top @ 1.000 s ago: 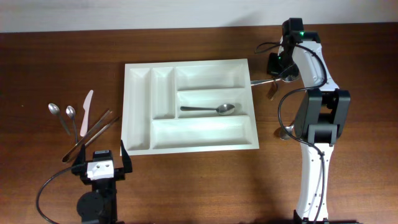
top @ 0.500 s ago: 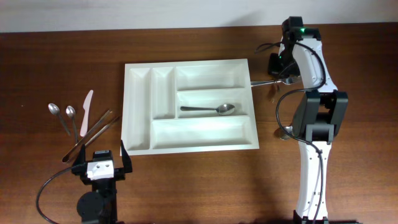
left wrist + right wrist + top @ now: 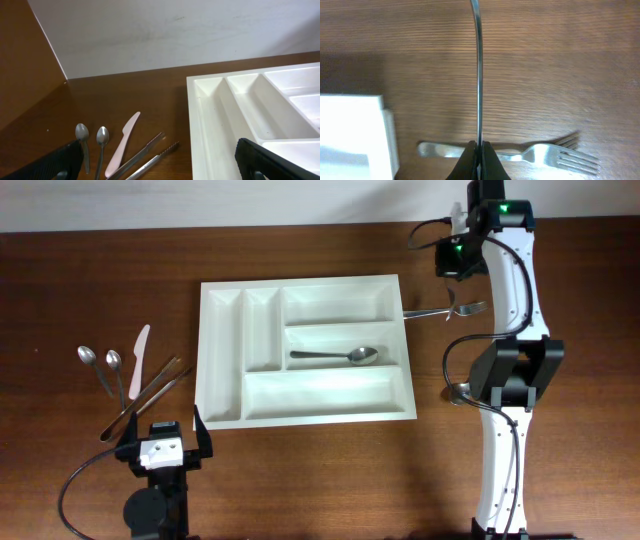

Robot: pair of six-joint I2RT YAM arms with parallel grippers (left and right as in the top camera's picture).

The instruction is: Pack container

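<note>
Checking the pack-out at this moment, I find the job early in its course. The tray (image 3: 320, 392) lies flat at mid-table, long side across. One spoon (image 3: 335, 356) rests in the middle of its three wide compartments. The other four compartments look bare (as far as the overhead view resolves).

My right gripper (image 3: 479, 149) is pinched tight on the thin shaft of a metal utensil (image 3: 478, 70), raised over the table just beyond the tray's right edge. The shaft runs out of the top of the wrist view, so I cannot tell what kind of piece it is. Beneath it a fork (image 3: 530, 152) lies on the wood, handle end near the tray's corner and tines pointing away. It is not packed.

My left gripper (image 3: 166, 430) sits near the front of the table with jaws spread wide, holding nothing. To the tray's left, close beside it, lie two small spoons (image 3: 82, 132), a pale knife (image 3: 124, 145) and a pair of long metal pieces (image 3: 145, 148) (tongs or chopsticks, I cannot tell). Neither gripper touches any of them.

Judgement: one piece is stowed, one is in hand and at least five lie outside. Most of the work is ahead: placing the held piece, then the fork, then the group on the left.
</note>
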